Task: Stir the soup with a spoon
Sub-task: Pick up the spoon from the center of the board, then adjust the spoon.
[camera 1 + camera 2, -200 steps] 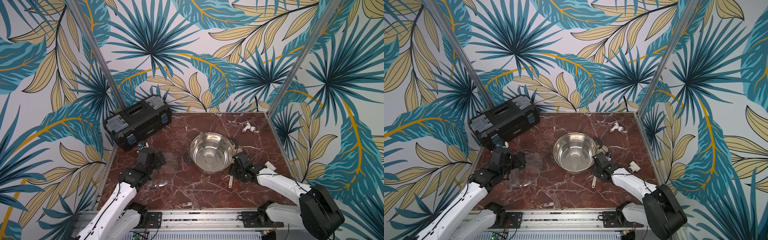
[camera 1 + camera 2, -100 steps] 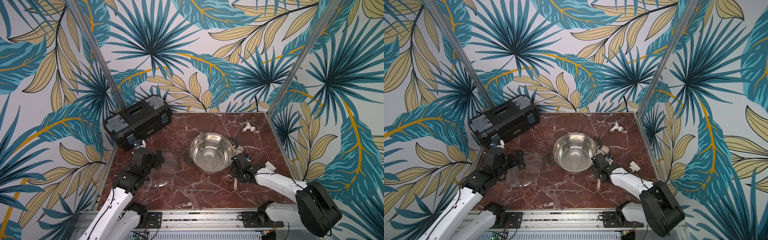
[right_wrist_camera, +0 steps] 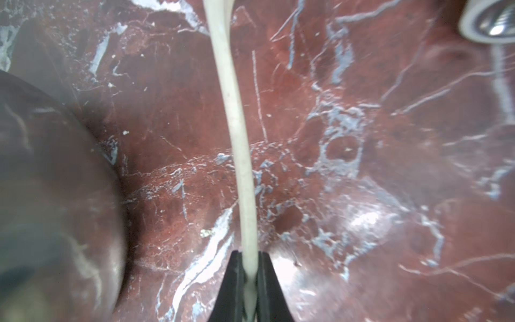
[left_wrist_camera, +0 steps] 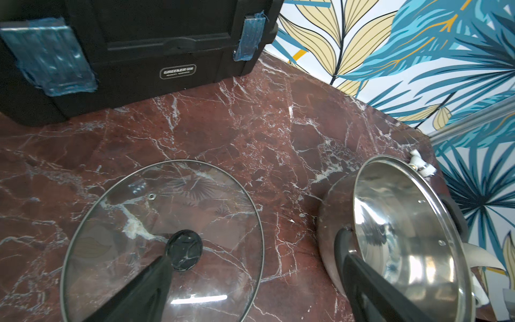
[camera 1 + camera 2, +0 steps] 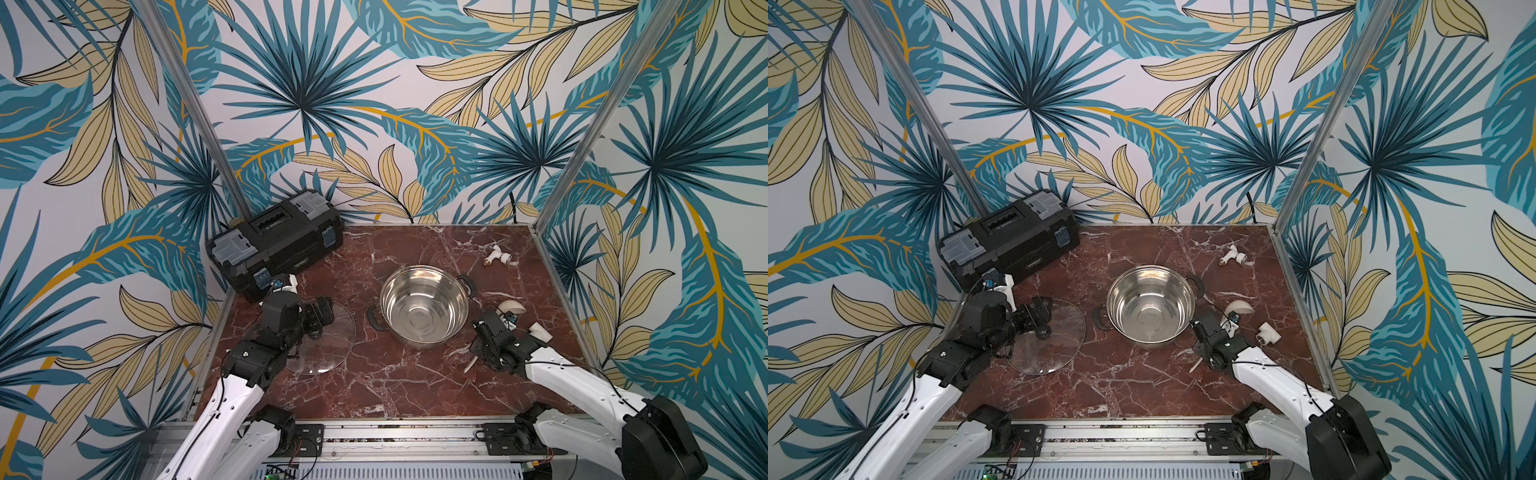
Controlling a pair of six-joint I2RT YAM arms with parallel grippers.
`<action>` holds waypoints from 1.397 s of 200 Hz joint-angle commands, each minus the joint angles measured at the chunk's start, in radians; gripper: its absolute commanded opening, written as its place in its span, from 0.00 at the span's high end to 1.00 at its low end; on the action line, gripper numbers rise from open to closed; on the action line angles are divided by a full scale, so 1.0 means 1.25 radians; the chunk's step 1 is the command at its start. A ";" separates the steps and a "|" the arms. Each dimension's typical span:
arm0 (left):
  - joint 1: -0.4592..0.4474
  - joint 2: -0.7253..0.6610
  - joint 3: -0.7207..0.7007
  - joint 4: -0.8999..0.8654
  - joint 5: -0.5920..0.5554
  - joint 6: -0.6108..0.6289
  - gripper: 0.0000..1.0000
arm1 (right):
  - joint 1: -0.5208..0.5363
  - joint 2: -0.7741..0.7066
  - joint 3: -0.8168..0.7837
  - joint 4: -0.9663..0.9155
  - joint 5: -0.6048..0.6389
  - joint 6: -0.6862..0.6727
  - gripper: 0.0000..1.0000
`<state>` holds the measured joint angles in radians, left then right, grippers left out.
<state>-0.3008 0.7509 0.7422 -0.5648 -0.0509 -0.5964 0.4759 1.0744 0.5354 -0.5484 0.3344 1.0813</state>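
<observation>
Right wrist view: the right gripper (image 3: 250, 255) is clenched on the slim handle of the spoon (image 3: 234, 111), both black fingers pressed against its sides. The handle runs away from the jaws low over the marble table (image 3: 390, 139), with the pot's (image 3: 55, 195) curved wall just beside it. In both top views the spoon's deep bowl (image 5: 511, 308) sits beside the pot (image 5: 424, 307), near one black side handle. The pot stands open and looks empty. Across the table the left gripper (image 4: 255, 251) hangs spread wide and grasps nothing, above the glass lid (image 4: 167, 209) lying flat. The step in hand appears to be the pick-up. The next move likely calls for lifting the spoon clear of the pot's rim, swinging the bowl inside, and circling without tipping the pot.
</observation>
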 commanded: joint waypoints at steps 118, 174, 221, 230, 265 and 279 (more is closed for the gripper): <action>-0.245 0.049 0.185 0.389 0.277 0.265 0.00 | -0.005 0.053 0.692 -0.235 -0.179 -0.143 1.00; -0.446 0.044 0.182 0.325 0.014 0.537 0.05 | 0.025 0.244 0.875 -0.141 -0.412 -0.005 1.00; -0.532 0.087 0.134 0.419 -0.212 0.718 0.16 | 0.080 0.335 0.973 -0.137 -0.445 0.017 1.00; -0.534 0.096 0.130 0.439 -0.222 0.725 0.19 | 0.088 0.341 0.973 -0.128 -0.450 0.026 1.00; -0.539 0.151 0.141 0.457 -0.232 0.742 0.27 | 0.114 0.346 0.971 -0.107 -0.446 0.051 1.00; -0.549 0.172 0.143 0.457 -0.243 0.754 0.30 | 0.122 0.344 0.969 -0.105 -0.443 0.055 1.00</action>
<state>-0.9684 0.9314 0.9352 -0.0360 -0.3042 0.2909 0.6121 1.5078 1.7340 -0.7204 -0.2119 1.1240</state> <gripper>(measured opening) 0.718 0.091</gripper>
